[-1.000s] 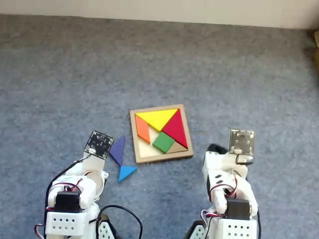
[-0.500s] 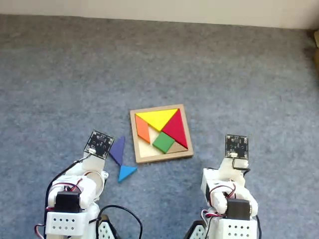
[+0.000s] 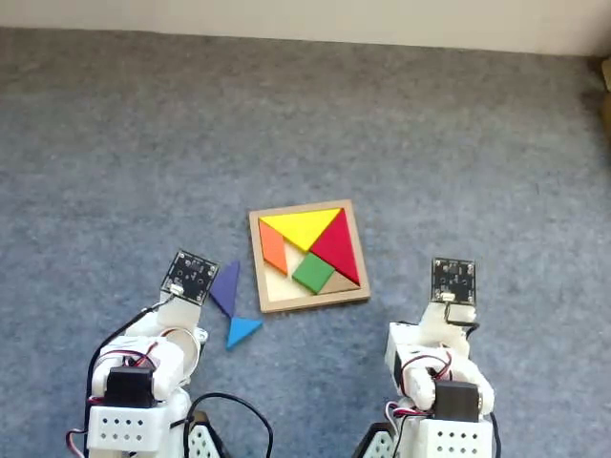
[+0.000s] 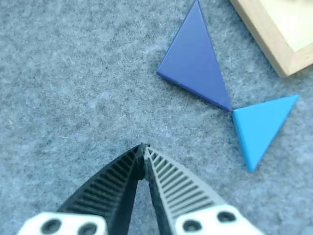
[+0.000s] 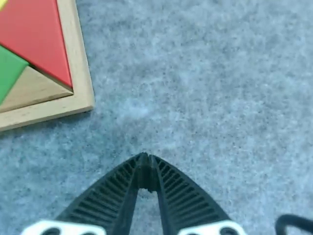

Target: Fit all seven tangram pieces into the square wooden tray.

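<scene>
Tray: the square wooden tray (image 3: 315, 301) lies on the grey carpet (image 3: 143, 143), ahead of and between the two arms.
Pieces seated: yellow triangle (image 3: 301, 227), red triangle (image 3: 336, 248), orange piece (image 3: 272, 248), green square (image 3: 312, 273) and tan triangle (image 3: 337, 282).
Open slot: bare tray floor (image 3: 280, 284) shows in the corner nearest the left arm, bounded by the orange piece, the green square and the rim.
Pieces outside: the indigo triangle (image 4: 195, 63) and the light-blue triangle (image 4: 259, 125) lie flat on the carpet just beside the tray's left rim, apparently meeting at one corner.
Left gripper (image 4: 143, 147): fingers pressed together, holding nothing, over bare carpet near the indigo triangle.
Right gripper (image 5: 145, 156): fingers likewise together and empty, over carpet on the tray's right side, near its corner.
Step in hand (judged): the left arm fetches one of the two loose triangles, probably the indigo one, which lies nearer.
Technique (judged): spread the fingers first, descend astride the piece and pinch across two edges where the piece is narrow; the piece is thin, so the tips must reach the carpet.
Risk (judged): lifting either triangle may drag the other at the shared corner.
Placement (judged): turn the piece to match the slot's angles before lowering it.
</scene>
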### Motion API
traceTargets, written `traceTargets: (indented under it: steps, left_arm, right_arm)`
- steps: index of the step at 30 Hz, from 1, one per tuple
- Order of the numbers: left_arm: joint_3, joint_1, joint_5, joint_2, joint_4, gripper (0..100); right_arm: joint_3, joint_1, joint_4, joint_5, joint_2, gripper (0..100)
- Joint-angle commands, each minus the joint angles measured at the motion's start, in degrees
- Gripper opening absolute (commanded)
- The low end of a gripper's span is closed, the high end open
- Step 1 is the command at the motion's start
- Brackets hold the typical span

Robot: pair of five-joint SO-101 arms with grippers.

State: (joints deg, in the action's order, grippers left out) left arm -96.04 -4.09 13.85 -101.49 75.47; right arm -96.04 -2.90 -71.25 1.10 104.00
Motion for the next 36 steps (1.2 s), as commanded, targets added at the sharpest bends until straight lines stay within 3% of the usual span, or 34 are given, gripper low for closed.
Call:
traceTargets:
  steps: [1,20,28,31,36]
  left_arm:
    - [-1.1,-0.5,0.7,-2.9,0.3,1]
    - [-1.1,0.0,0.8,-2.9,0.4,1]
    - [12.3,-13.4,0.8,-2.9,0.1,1]
    - [17.5,-14.7,1.1,-2.9,-3.4,1]
    - [22.4,-13.6,17.0,-2.5,-2.5,4]
  right_arm:
    - [-6.6,0.6,-0.4,0.4,1.2,0.9]
    - [-6.6,0.6,-0.4,0.4,1.2,0.9]
    - [-6.6,0.6,-0.4,0.4,1.2,0.9]
    - [-6.6,0.6,-0.4,0.4,1.2,0.9]
    - [-6.6,0.6,-0.4,0.4,1.2,0.9]
